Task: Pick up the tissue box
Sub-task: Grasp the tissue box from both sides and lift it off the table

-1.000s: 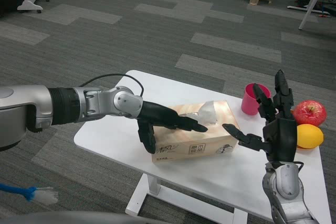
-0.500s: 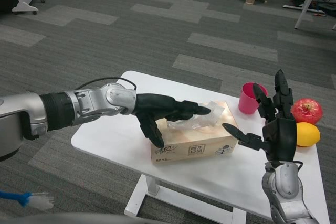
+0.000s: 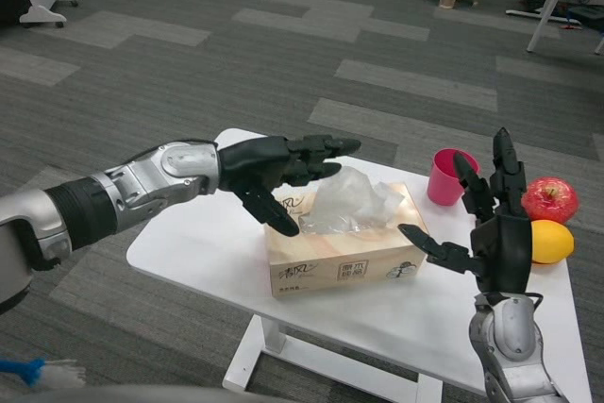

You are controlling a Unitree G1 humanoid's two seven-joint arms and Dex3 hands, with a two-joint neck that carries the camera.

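My left hand [image 3: 278, 169] hangs released, fingers spread and holding nothing, just above the far-left top edge of the tissue box [image 3: 342, 249]; from what I see it is not touching the box. The box lies below and slightly right of that hand, near the middle of the white surface [image 3: 189, 238], long axis running left to right across my view, a tuft of tissue [image 3: 351, 200] standing up from its top. My right hand [image 3: 486, 224] is also released, fingers splayed upright, just beside the box's right end. I judge the left hand nearer the top, the right nearer the end face. A pink cup [image 3: 444, 176], apple [image 3: 550, 200] and lemon [image 3: 552, 242] sit beyond on the right.
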